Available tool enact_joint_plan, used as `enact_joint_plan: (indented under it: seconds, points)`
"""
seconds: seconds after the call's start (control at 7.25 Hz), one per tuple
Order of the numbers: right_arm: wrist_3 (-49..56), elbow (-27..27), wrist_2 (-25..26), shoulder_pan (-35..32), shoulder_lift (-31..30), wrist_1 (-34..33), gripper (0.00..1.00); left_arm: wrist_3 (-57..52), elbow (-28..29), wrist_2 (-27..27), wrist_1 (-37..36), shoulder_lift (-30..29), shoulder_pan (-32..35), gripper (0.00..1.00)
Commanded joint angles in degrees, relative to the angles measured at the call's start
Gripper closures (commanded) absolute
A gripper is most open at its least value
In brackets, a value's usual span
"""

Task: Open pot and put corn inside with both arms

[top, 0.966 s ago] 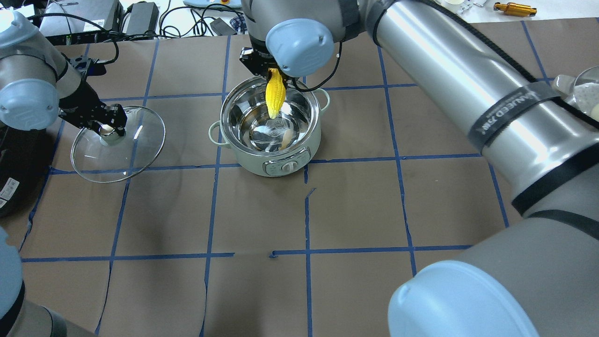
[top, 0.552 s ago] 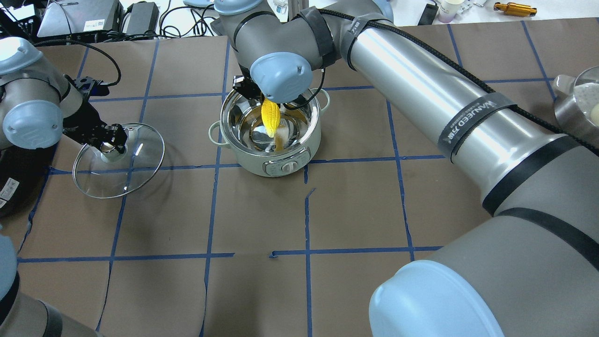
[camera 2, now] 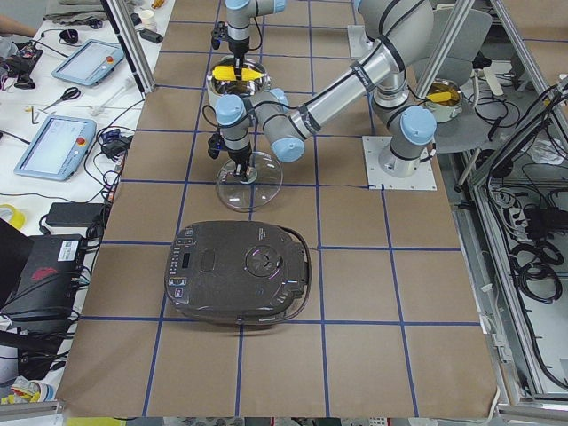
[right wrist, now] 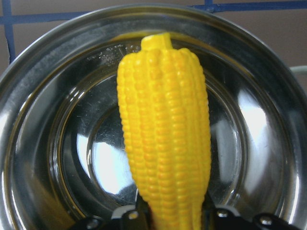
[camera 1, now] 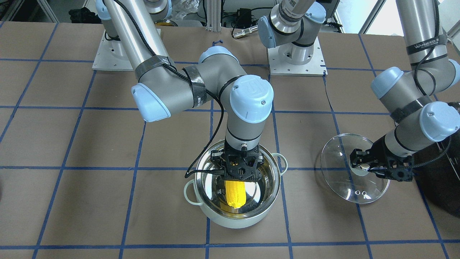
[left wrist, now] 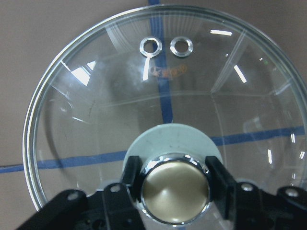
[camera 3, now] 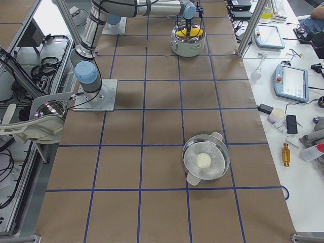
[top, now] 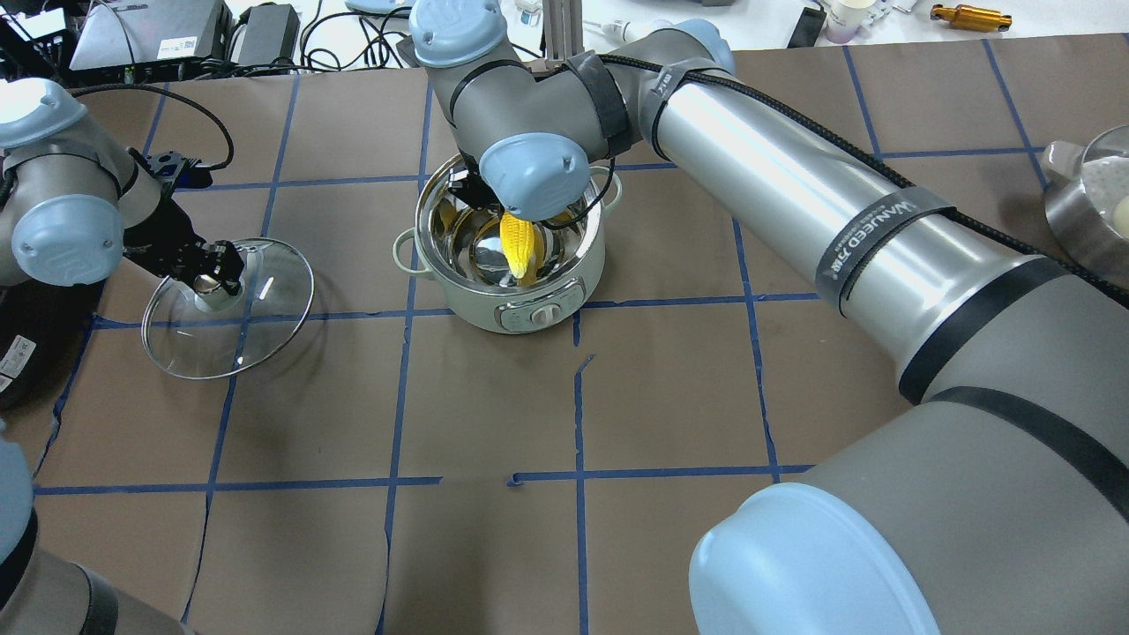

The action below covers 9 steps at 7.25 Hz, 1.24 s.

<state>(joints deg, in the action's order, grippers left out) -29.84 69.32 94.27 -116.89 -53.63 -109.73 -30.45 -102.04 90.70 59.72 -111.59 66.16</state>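
The mint-green pot [top: 529,310] stands open at table centre, and also shows in the front view [camera 1: 230,220]. My right gripper [camera 1: 238,179] is shut on the tapered end of the yellow corn [top: 520,245] and holds it stem-end down inside the steel bowl. The right wrist view shows the corn [right wrist: 165,129] hanging over the pot's bottom. My left gripper [top: 208,280] is shut on the brass knob [left wrist: 175,188] of the glass lid [top: 260,331]. It holds the lid tilted, low over the table, left of the pot.
A black appliance [camera 2: 240,282] sits at the table's left end, close to the lid. A steel pot [camera 3: 205,161] with a white ball in it stands at the right end. Cables and devices lie beyond the far edge.
My right gripper has moved down and carried the corn from above the rim into the pot. My left arm has shifted the lid slightly lower and nearer.
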Motion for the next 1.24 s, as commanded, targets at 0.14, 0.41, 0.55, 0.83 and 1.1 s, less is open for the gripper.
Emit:
enact_joint_plan:
  seconds: [0.14,0.41,0.55,0.83,1.1]
  points:
    - [0.9,0.0,0.0,0.1,-1.8,0.4,0.00,0.2,0.0,0.1,0.0,-0.6,-0.1,0.87]
    - [0.9,0.7,-0.8,1.1,-5.5,1.9,0.00,0.1,0.0,0.2,0.0,-0.8,-0.1,0.84]
    - [0.7,0.8,-1.8,2.3,-8.2,7.6,0.00,0.2,0.0,0.2,0.0,-0.8,-0.1,0.63]
    - [2.5,2.0,-1.7,8.9,-14.6,16.6,0.00,0.7,0.0,0.2,0.0,-0.8,-0.2,0.19]
    - [16.0,11.1,-1.9,17.5,-23.8,19.5,0.00,0.8,0.8,0.2,-0.3,-0.2,-0.1,0.19]
